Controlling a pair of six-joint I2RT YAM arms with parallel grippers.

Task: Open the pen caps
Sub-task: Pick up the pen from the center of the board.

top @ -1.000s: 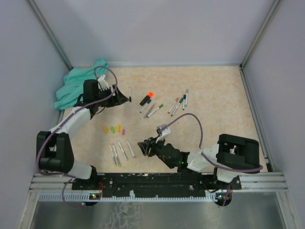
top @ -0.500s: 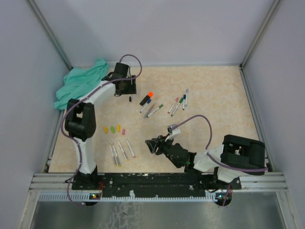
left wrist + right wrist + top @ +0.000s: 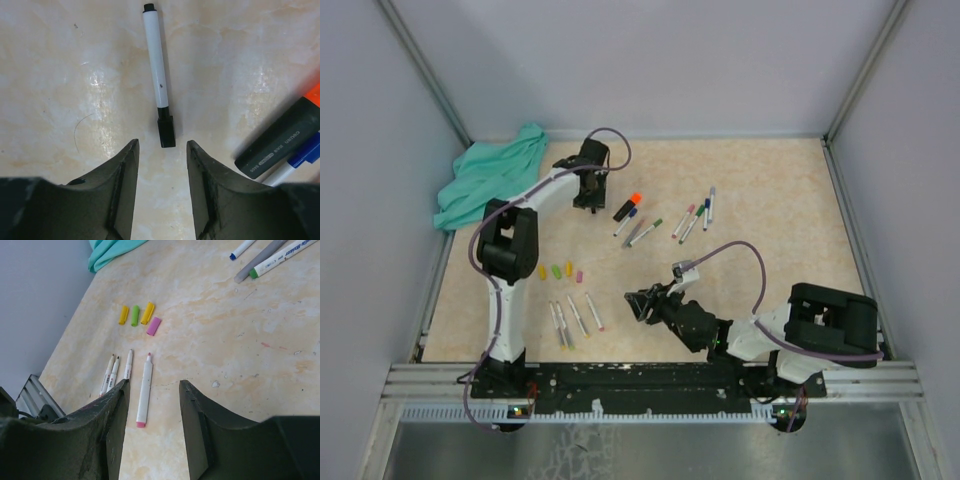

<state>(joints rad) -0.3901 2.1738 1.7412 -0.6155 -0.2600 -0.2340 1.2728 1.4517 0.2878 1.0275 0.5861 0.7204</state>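
Note:
A white pen (image 3: 155, 60) with a black cap (image 3: 166, 131) lies on the table, seen in the left wrist view. My left gripper (image 3: 162, 144) (image 3: 588, 198) hovers open right over the cap end, nothing between its fingers. Four loose pen caps lie in a row: yellow (image 3: 123, 315), green (image 3: 135, 315), yellow (image 3: 147, 313), pink (image 3: 154, 326). My right gripper (image 3: 153, 383) (image 3: 635, 303) stands open and empty beside an uncapped pink pen (image 3: 145, 390). A dark highlighter (image 3: 280, 145) carries an orange cap (image 3: 635, 197).
Three more uncapped pens (image 3: 570, 320) lie near the front left. Several capped pens (image 3: 692, 218) are fanned out at the back middle. A teal cloth (image 3: 485, 180) is bunched in the back left corner. Grey walls close in the table.
The left arm has come down over the black-capped pen, and its jaws have narrowed. The right arm shifted slightly right, then stayed still.

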